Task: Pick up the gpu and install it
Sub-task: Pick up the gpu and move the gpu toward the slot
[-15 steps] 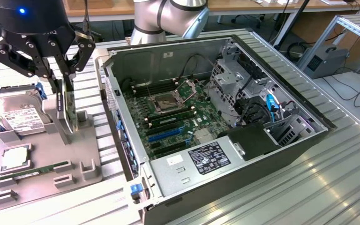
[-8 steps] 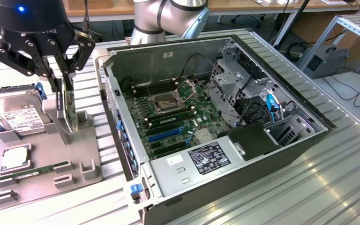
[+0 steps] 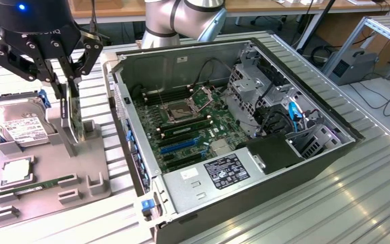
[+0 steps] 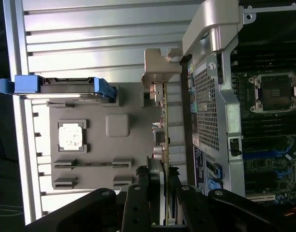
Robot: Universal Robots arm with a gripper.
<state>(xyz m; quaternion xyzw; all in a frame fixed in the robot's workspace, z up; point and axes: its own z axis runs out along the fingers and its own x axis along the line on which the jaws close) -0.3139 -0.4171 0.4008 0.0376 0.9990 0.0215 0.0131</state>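
Note:
The gpu is a thin card standing on edge over the grey parts tray, at the exterior view's left. My gripper comes down on it from above, its fingers shut on the card's top edge. The card's lower end sits at the tray's upright holder; whether it has lifted clear I cannot tell. In the wrist view the gpu runs edge-on away from my gripper, with a black finger pressed to each face. The open computer case lies just to the exterior view's right of the tray.
On the tray lie a silver hard drive in a blue carrier, a processor chip and a green memory stick. Inside the case is the green motherboard with blue card slots, next to a drive cage.

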